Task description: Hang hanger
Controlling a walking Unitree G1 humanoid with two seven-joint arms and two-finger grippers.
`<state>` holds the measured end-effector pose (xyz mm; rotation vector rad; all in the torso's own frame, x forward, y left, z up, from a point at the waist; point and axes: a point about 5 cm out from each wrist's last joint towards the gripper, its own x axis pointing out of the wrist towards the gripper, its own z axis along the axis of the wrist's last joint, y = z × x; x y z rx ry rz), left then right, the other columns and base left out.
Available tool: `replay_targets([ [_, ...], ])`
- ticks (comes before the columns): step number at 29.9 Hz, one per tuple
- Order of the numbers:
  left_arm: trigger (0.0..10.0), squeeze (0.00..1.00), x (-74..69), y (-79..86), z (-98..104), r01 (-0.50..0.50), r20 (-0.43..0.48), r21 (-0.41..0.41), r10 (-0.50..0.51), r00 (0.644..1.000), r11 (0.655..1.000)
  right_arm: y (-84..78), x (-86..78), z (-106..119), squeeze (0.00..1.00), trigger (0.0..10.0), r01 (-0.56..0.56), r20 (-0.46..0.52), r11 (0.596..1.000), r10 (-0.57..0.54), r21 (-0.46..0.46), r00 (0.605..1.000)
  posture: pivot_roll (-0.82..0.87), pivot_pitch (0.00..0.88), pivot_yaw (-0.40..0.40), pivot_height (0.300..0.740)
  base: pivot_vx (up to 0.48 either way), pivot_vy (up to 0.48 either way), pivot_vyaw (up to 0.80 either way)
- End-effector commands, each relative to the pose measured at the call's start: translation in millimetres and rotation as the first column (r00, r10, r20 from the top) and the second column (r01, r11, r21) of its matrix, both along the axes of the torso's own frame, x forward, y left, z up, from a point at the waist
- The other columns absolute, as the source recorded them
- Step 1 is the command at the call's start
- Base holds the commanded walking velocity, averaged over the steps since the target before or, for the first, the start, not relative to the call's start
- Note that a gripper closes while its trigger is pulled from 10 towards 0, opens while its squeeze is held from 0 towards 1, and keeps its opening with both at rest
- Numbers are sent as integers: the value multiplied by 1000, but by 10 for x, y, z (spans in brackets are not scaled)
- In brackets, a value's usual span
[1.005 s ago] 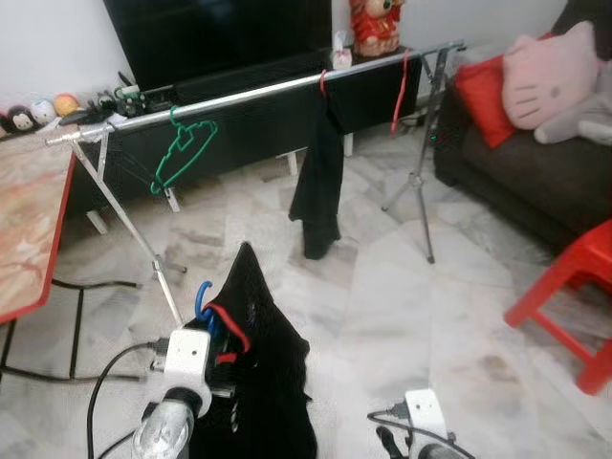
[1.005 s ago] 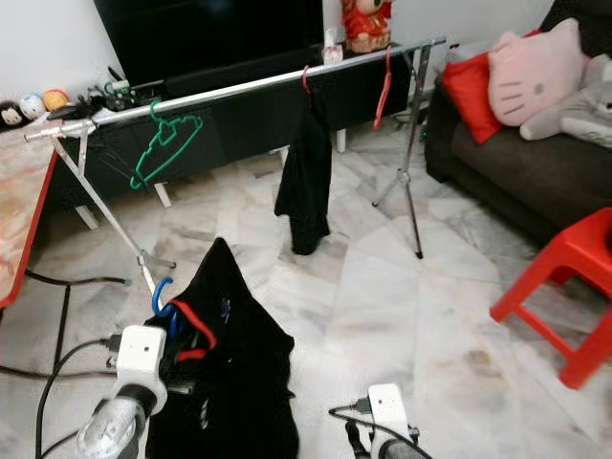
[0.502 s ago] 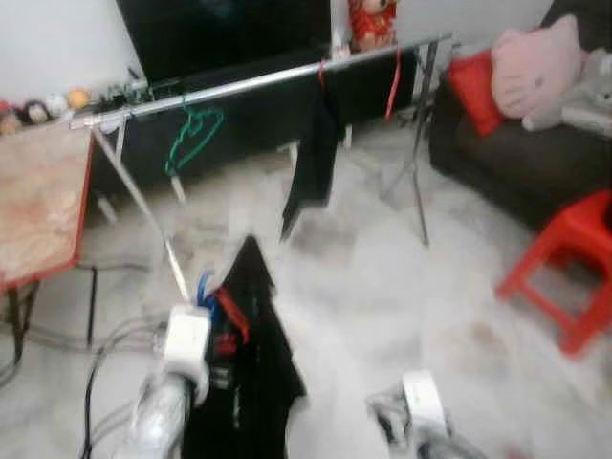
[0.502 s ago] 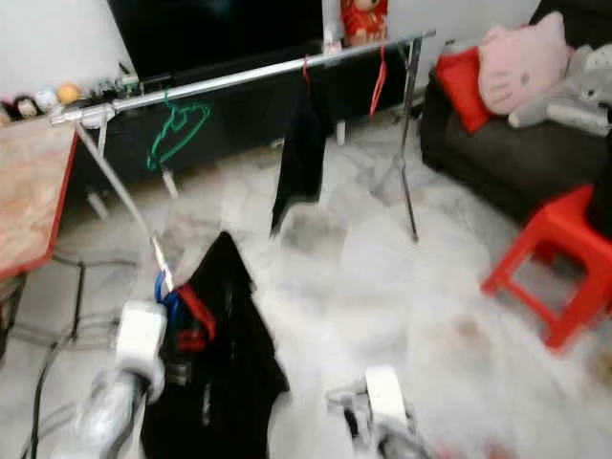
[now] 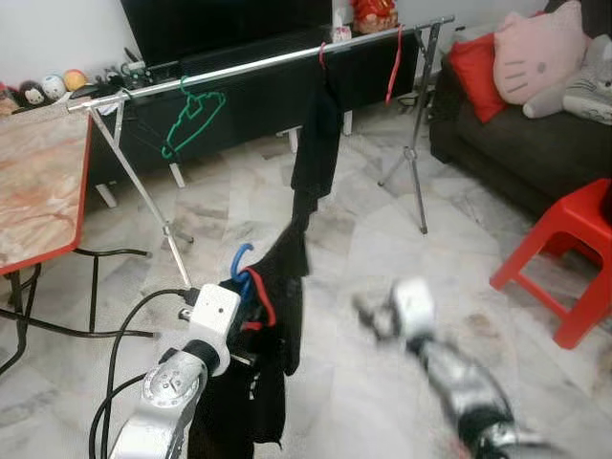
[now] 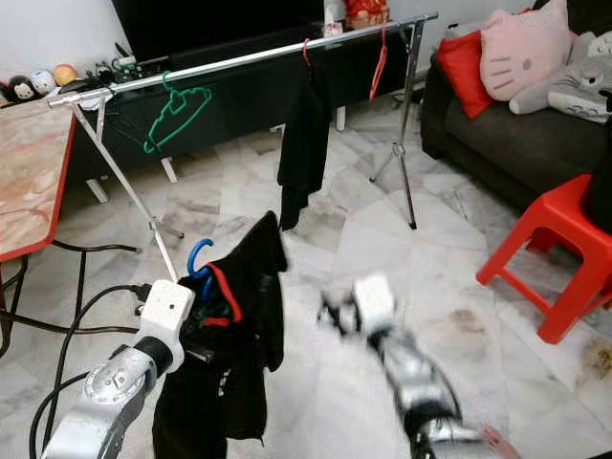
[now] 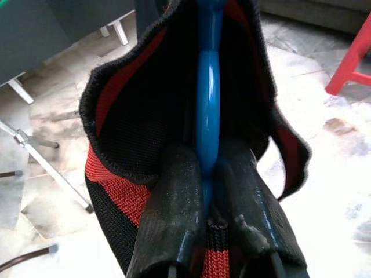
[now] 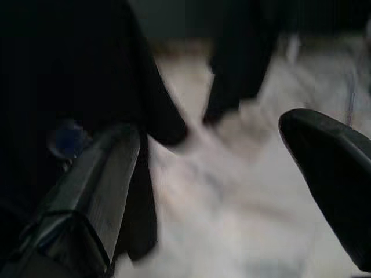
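Observation:
A blue hanger carries a black garment with a red-lined collar. My left gripper is shut on the hanger's neck, low in front of me, and the blue hook sticks up above it. The silver clothes rail runs across the room beyond it. On the rail hang a green hanger, a black garment on a red hanger, and a bare red hanger. My right gripper is open, raised and blurred, beside the held garment.
A red-edged table stands at the left, with its dark metal legs under it. A red stool and a dark sofa with a pink plush are at the right. Marble floor lies between me and the rail.
My left arm has lifted the hanger and garment higher. My right arm has swung up from the bottom edge toward the middle and is blurred. The camera has also shifted.

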<state>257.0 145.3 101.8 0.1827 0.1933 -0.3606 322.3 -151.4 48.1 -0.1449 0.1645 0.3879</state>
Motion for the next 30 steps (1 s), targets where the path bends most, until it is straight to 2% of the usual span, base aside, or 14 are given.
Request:
replay_targets([
  [1, 10000, 0, 35, -19, 177, 23, 62, -17, -22, 998, 1000, 77, -148, -192, 0, 10000, -36, -75, 999, 37, 13, 996, -105, 0, 80, 740, 0, 0, 0],
  [4, 10000, 0, 32, -20, 185, 25, 56, -15, -24, 998, 1000, 77, -149, -192, 0, 10000, -38, -72, 999, 39, 13, 997, -105, 0, 80, 740, 0, 0, 0],
  [5, 10000, 0, 71, -115, 323, 93, 72, -55, -89, 993, 994, 104, -115, -37, 0, 10000, -108, 27, 994, 108, 12, 994, -117, 0, 77, 740, 0, 0, 0],
  [6, 10000, 0, 93, -171, 401, 129, 84, -81, -122, 989, 988, 120, -122, 27, 0, 10000, -153, 69, 988, 152, 4, 986, -120, 0, 77, 740, 0, 0, 0],
  [11, 10000, 0, 144, -281, 557, 187, 114, -129, -173, 978, 974, 101, -228, 18, 0, 10000, -243, 97, 970, 243, -19, 965, -127, 0, 80, 740, 0, 0, 0],
  [14, 10000, 0, 153, -378, 654, 259, 130, -141, -241, 962, 956, 89, -327, 14, 0, 10000, -308, 115, 950, 312, -50, 943, -138, 0, 82, 740, 0, 0, 0],
  [21, 10000, 0, 144, -532, 721, 358, 131, -149, -341, 931, 922, 41, -383, -26, 0, 10000, -314, 106, 946, 322, -85, 941, -143, 0, 83, 740, 0, 0, 0],
  [30, 10000, 0, 78, -634, 723, 412, 113, -159, -398, 910, 897, 75, -296, 47, 0, 10000, -252, 142, 962, 266, -106, 954, -136, 0, 78, 740, 0, 0, 0],
])
